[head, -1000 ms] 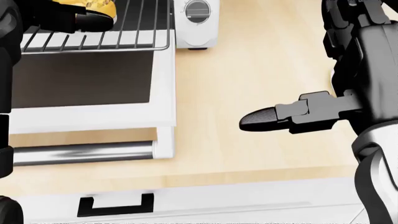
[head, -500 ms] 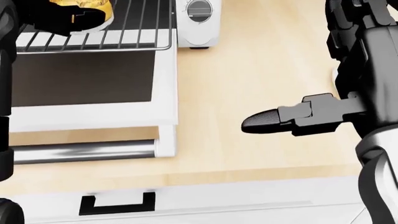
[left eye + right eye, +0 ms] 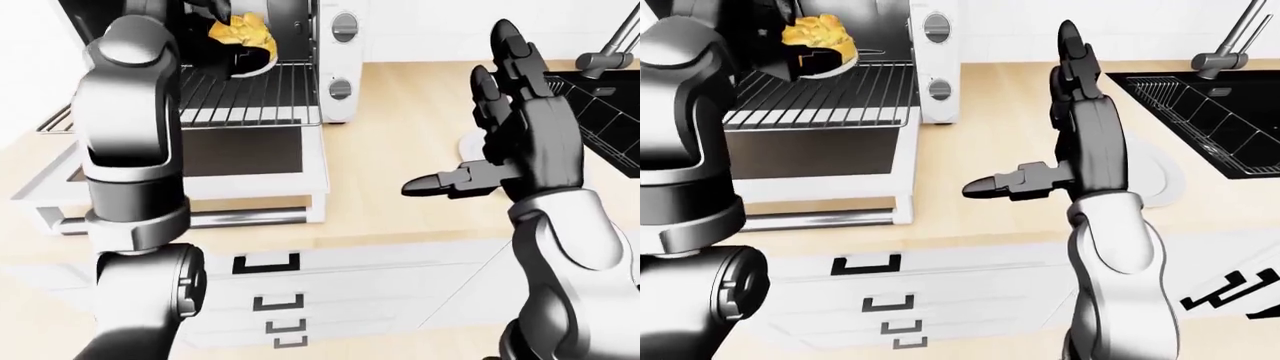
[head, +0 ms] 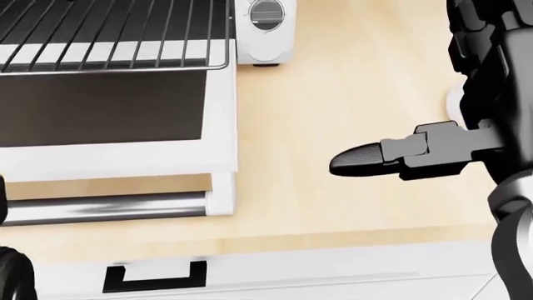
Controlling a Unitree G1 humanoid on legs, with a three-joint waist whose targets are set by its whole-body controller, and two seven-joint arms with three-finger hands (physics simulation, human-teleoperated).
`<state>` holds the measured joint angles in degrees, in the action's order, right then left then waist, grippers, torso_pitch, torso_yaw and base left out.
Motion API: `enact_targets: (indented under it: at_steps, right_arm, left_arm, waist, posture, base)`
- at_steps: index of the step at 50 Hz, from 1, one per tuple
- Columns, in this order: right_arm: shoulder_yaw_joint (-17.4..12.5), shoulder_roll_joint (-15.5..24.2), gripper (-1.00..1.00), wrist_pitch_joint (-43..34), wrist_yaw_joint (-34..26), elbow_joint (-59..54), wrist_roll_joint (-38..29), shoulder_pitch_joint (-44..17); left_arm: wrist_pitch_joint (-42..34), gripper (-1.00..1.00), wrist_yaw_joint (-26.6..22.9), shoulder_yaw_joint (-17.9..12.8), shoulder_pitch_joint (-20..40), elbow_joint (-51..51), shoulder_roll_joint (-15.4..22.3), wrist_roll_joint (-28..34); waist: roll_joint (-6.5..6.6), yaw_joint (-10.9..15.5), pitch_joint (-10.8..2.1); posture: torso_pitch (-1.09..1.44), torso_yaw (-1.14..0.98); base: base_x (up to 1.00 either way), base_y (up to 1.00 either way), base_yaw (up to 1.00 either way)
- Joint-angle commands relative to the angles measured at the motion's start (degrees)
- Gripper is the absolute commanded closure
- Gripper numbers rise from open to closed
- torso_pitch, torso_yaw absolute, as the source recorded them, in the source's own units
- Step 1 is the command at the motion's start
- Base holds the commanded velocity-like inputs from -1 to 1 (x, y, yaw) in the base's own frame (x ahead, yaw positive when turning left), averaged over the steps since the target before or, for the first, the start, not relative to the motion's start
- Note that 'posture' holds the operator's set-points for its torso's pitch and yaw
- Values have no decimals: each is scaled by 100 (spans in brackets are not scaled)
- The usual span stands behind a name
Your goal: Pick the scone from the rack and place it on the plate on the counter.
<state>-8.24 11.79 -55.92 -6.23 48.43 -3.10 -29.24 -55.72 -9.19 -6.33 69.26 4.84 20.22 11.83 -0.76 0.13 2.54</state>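
Note:
The yellow scone (image 3: 820, 34) is in my left hand (image 3: 790, 54), whose dark fingers close round it just above the wire rack (image 3: 820, 105) of the open toaster oven. The scone also shows in the left-eye view (image 3: 243, 31). The head view shows only the rack (image 4: 117, 37), without scone or left hand. My right hand (image 3: 1055, 127) is open and empty, fingers up and thumb pointing left, above the wooden counter. The white plate (image 3: 1165, 176) lies on the counter to the right, mostly hidden behind that hand.
The white toaster oven's door (image 4: 117, 112) lies open and flat over the counter edge, with its steel handle (image 4: 100, 206) below. Knobs (image 3: 937, 26) are on its right side. A black sink (image 3: 1210, 112) and tap (image 3: 1230, 45) lie at right. Drawers (image 3: 870, 300) are below.
In the head view my left hand and the scone have gone up out of the picture's top edge. My right hand has shifted slightly right.

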Motion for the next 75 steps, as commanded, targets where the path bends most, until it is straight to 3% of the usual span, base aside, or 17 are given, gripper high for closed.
enact_targets:
  at_steps: [1, 11, 25, 40, 48, 58, 64, 69, 75]
  right_arm:
    - [-45, 52, -100, 91, 24, 158, -11, -149]
    - [-206, 177, -100, -236, 10, 490, 60, -183]
    - [-538, 539, -100, -938, -14, 949, 263, -462]
    - [-1250, 1090, -100, -1366, 117, 1157, 930, -591]
    - [-1653, 1540, -100, -1158, 891, 1157, 2115, -246]
    - [-2297, 2728, -100, -676, 2824, 1157, 4782, 438]
    - [-2663, 3287, -100, -317, 3504, 1157, 5797, 868]
    - [-2834, 3547, -100, -167, 3788, 1157, 6193, 1050]
    - [-2619, 3414, -100, -281, 3749, 1157, 5958, 860]
  left_arm:
    - [-74, 100, -42, -8, 244, -324, 26, -8]
    - [-380, 100, 31, 130, 301, -1023, -346, -141]
    - [-812, 100, -250, 345, 252, -1663, -627, -2]
    - [-1019, 100, -181, 530, 554, -1676, -1154, 8]
    - [-715, 100, 11, 562, 730, -1219, -1402, -13]
    - [-158, 100, 256, 673, 834, -571, -1686, -129]
    - [184, 100, 345, 681, 906, -164, -1758, -143]
    - [223, 100, 344, 619, 935, -123, -1699, -136]
    - [43, 100, 301, 554, 962, -309, -1498, -130]
  waist:
    - [2, -4, -141]
    - [-32, 17, -104]
    - [-82, -96, -76]
    - [-150, -323, -47]
    - [-189, -481, -66]
    - [-292, -726, -88]
    - [-376, -932, -90]
    - [-436, -1145, -85]
    - [-486, -1457, -99]
  posture:
    - [0, 0]
    - [0, 0]
    - [0, -7]
    - [0, -14]
    - [0, -18]
    - [0, -23]
    - [0, -26]
    - [0, -29]
    - [0, -32]
  base:
    - [0, 0, 0]
    - [0, 0, 0]
    - [0, 0, 0]
    - [0, 0, 0]
    - [0, 0, 0]
    - [0, 0, 0]
    - [0, 0, 0]
    - [0, 0, 0]
    - [0, 0, 0]
